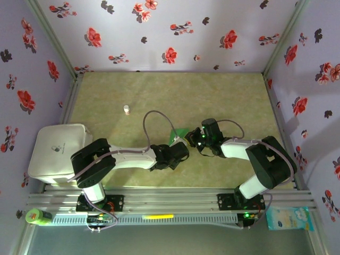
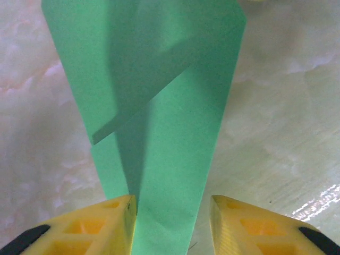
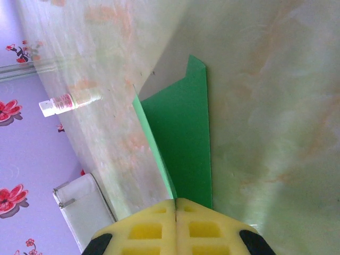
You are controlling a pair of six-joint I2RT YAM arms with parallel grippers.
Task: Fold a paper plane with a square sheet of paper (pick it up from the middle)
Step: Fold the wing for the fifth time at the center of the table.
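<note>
The square sheet of paper (image 1: 179,133) is bright green and folded into a narrow, pointed paper plane shape with raised flaps. It sits near the table's middle, between both grippers. In the left wrist view the paper (image 2: 159,106) runs lengthwise between my left gripper's (image 2: 171,212) yellow fingers. The left finger (image 2: 119,218) touches the paper's edge, while the right finger (image 2: 234,218) stands apart from it. My right gripper (image 3: 176,201) is shut on the narrow end of the paper (image 3: 180,138), whose fold comes out of the seam between the jaws.
A tiny white bottle (image 1: 126,109) stands on the mat to the far left, also seen in the right wrist view (image 3: 69,101). A white box (image 1: 56,151) sits at the left edge. Floral walls enclose the table on three sides.
</note>
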